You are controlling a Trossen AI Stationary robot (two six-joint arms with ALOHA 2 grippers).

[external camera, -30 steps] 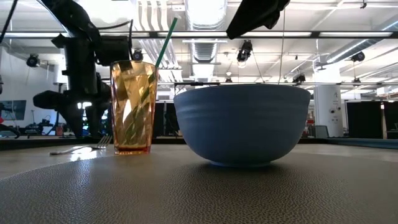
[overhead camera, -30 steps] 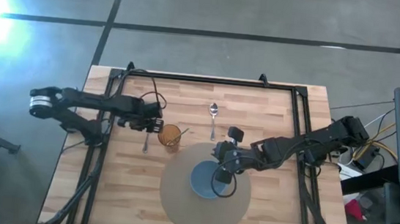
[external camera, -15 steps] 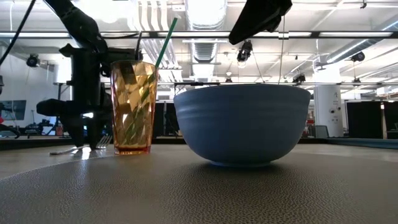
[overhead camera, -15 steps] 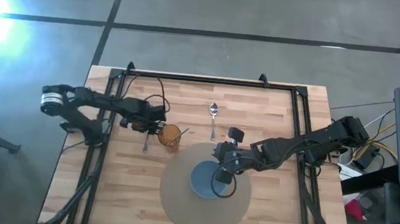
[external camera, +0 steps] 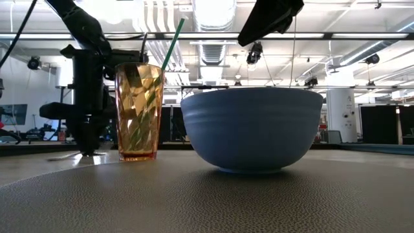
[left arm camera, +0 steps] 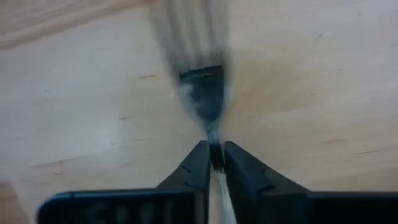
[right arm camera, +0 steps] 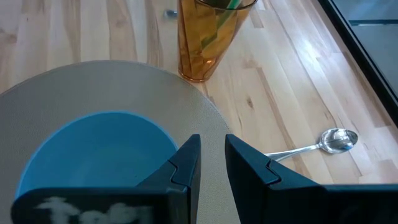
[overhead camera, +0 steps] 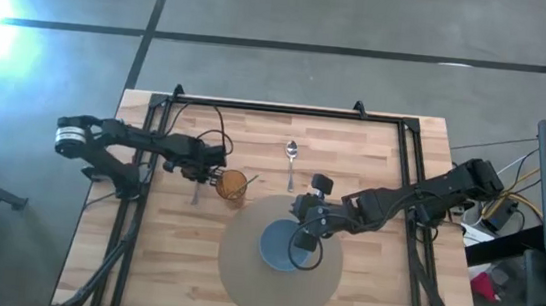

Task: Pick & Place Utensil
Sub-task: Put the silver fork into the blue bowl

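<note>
Metal, thin and stiff: that is the fork (overhead camera: 196, 192), lying on the wooden tabletop (overhead camera: 361, 282) left of centre in the high view, just left of the amber cup (overhead camera: 233, 185). The left pincer (overhead camera: 206, 175) sits right over its upper end. A spoon (overhead camera: 291, 159) lies well apart, above centre, and the right pincer (overhead camera: 302, 238) hangs over the blue bowl (overhead camera: 279, 245) on the round grey mat (overhead camera: 241, 281).

Seen from the low camera, the left pincer (external camera: 87, 145) stands at the left of the frame with its tips down at the tabletop, beside the cup (external camera: 138, 110); the fork itself is hard to make out there. The bowl (external camera: 252, 129) fills the centre.

Through the left wrist camera, the two dark fingers (left arm camera: 200, 167) are pinched close on the fork's narrow neck (left arm camera: 214, 152), with the blurred head beyond them. I judge the fork light, rigid and smooth, so it could swivel or slip in a narrow grip; a hold on the flat of the handle near its balance point would carry it steadier.

From the right wrist camera, the right pincer (right arm camera: 212, 163) stands a little apart, holding nothing, above the bowl (right arm camera: 93, 149), with the cup (right arm camera: 205, 37) and spoon (right arm camera: 311, 146) beyond.
</note>
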